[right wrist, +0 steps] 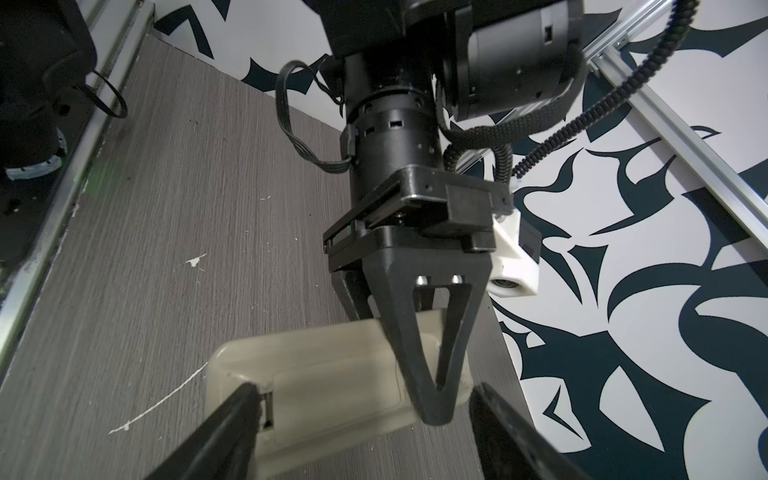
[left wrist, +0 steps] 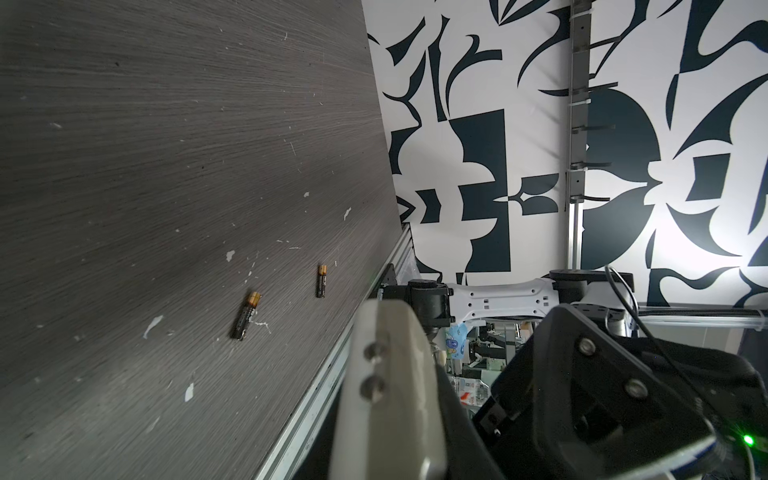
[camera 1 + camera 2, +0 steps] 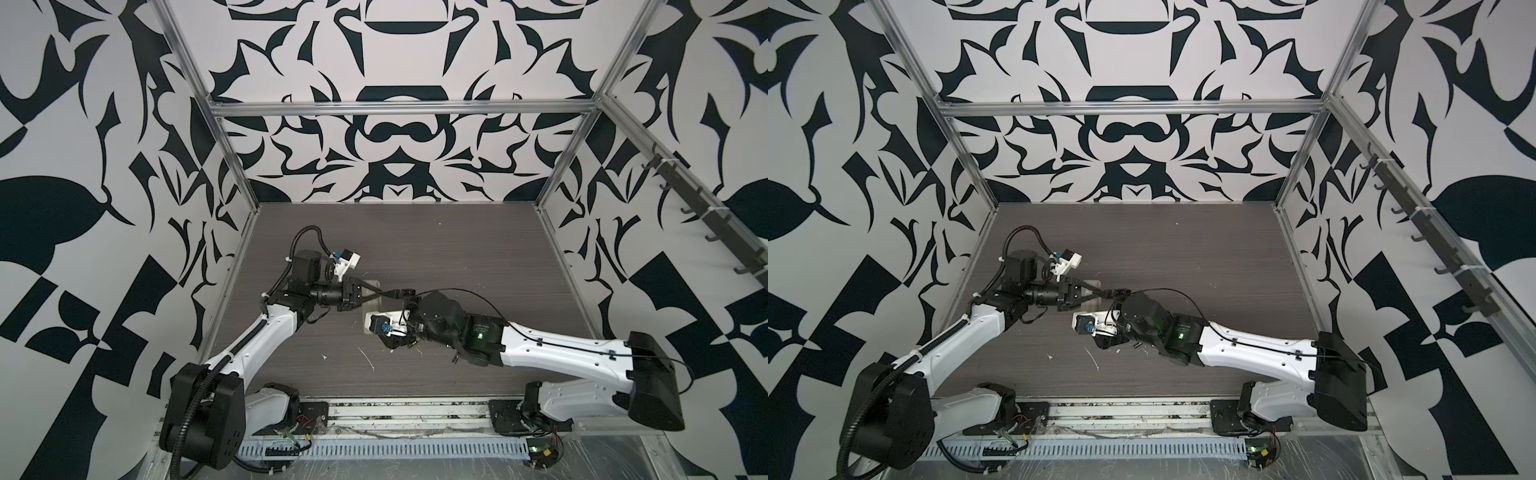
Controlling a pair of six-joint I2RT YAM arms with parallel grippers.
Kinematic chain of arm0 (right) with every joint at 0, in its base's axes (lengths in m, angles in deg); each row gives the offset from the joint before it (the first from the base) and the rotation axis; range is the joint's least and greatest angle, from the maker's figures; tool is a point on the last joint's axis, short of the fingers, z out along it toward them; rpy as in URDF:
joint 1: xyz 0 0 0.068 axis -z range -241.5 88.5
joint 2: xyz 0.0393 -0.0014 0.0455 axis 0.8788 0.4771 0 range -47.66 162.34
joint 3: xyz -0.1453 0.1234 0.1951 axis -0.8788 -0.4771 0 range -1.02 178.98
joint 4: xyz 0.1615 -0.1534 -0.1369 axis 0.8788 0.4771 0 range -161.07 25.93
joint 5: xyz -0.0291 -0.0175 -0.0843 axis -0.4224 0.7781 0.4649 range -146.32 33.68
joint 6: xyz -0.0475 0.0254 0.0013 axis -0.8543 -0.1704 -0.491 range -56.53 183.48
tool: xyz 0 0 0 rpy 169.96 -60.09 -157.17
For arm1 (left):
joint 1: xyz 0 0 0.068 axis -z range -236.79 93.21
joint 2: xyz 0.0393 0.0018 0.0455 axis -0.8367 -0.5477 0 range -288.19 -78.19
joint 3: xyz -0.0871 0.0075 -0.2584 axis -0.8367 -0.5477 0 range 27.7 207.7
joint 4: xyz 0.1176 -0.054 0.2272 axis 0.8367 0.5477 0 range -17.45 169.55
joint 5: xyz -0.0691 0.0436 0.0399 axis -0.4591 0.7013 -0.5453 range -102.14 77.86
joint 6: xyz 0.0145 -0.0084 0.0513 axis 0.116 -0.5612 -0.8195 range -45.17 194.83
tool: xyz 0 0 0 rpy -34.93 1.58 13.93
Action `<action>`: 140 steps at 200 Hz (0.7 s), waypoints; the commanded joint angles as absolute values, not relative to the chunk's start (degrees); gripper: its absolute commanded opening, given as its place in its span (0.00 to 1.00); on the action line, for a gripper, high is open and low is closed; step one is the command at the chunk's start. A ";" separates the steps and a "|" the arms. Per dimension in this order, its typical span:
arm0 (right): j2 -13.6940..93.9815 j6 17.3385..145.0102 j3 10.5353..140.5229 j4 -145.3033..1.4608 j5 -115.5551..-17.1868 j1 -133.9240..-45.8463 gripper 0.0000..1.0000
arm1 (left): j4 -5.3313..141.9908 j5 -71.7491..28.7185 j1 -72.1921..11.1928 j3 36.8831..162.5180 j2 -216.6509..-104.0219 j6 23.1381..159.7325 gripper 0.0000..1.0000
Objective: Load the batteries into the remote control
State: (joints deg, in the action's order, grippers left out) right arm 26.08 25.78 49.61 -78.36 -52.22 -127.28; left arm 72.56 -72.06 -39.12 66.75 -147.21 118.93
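Remote control (image 1: 332,374): light, stiff, probably slick plastic; pinched beige-back-up at one edge by left pincer (image 1: 428,399), over counter (image 1: 187,208). Right pincer (image 1: 370,436) spread around remote's end. Batteries (image 2: 247,316) loose on counter, apart from remote: small, prone to rolling; best gripped mid-body.

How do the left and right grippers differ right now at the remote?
The left gripper is shut; the right gripper is open. The left gripper pinches the remote control's side; the right gripper's fingers only flank it. Neither holds a battery.
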 commanded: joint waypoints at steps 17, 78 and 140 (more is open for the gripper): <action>27.21 23.17 51.75 -77.70 -48.94 -127.20 0.83 | 71.76 -74.59 -39.00 66.28 -146.46 120.00 0.00; 28.38 20.40 51.71 -79.87 -43.87 -127.24 0.82 | 71.58 -74.63 -39.02 66.20 -146.32 120.15 0.00; 26.79 20.05 51.01 -83.27 -43.44 -127.24 0.81 | 71.58 -74.37 -38.99 66.18 -146.86 120.09 0.00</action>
